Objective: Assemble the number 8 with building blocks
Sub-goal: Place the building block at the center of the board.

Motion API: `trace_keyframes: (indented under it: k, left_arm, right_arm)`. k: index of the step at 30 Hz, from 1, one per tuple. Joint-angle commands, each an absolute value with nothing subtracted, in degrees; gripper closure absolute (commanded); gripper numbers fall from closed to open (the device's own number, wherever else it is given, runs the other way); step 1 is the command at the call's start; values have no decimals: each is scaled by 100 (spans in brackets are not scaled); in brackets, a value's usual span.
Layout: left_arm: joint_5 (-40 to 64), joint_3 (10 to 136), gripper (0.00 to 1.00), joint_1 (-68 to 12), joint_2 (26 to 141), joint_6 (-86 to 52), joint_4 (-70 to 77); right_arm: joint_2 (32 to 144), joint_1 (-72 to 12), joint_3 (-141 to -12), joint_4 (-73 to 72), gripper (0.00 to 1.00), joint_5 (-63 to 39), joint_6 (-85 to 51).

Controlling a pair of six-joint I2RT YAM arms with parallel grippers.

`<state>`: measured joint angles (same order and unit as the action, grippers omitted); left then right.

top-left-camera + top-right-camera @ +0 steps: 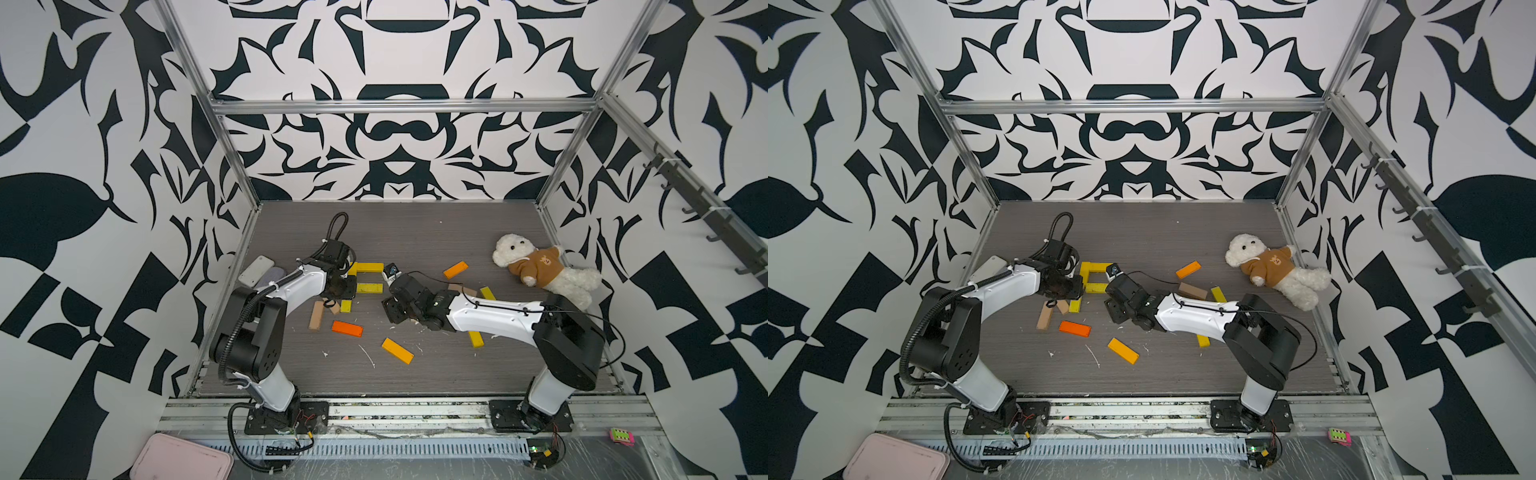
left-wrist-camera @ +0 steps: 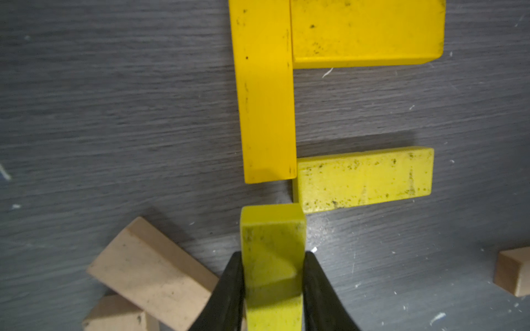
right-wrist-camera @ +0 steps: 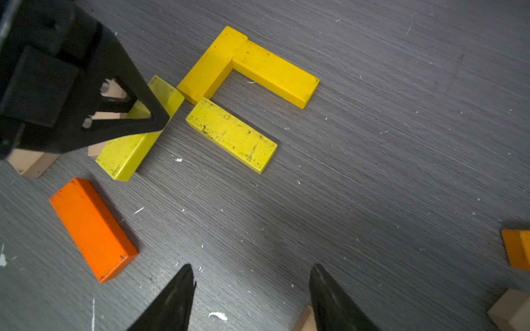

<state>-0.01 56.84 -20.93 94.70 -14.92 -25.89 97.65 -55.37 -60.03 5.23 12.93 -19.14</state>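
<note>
Clamped in left fingers (image 2: 229, 289): lime block (image 2: 272, 243), centre-bottom of frame, just below yellow upright (image 2: 266, 100). Right fingers (image 3: 172, 301) spread, empty. Best lowered flat, in line with upright, end snug beside middle bar (image 2: 364, 179), continuing the 8

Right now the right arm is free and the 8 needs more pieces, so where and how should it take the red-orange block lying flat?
Take the red-orange block across its narrow width, at mid-length, coming straight down from above. It lies flat with both long sides clear, and the right gripper has open jaws that look wide enough to span it.
</note>
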Motion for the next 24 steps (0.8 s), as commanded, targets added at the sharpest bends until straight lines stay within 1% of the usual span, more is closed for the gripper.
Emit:
trace_keyframes:
  k: [1,10,15,18,24]
  left_arm:
    - [-124,5710,66,-2109,9587,-1493,-2750]
    - [-45,5748,61,-2112,9770,-1498,-2782]
    - [-44,5739,53,-2109,9774,-1510,-2803]
    - [-3,5713,45,-2109,9727,-1540,-2817]
    - [89,5633,47,-2171,9549,-1684,-2926]
  right_arm:
    - [9600,-5557,-5976,424,33,1411,-1916]
    - [9626,-5555,-5941,396,33,1415,-1942]
    - [9651,-5555,-5932,367,33,1411,-1973]
    - [9648,-5555,-5920,354,33,1389,-1978]
    - [9591,-5555,-5853,330,33,1406,-1987]
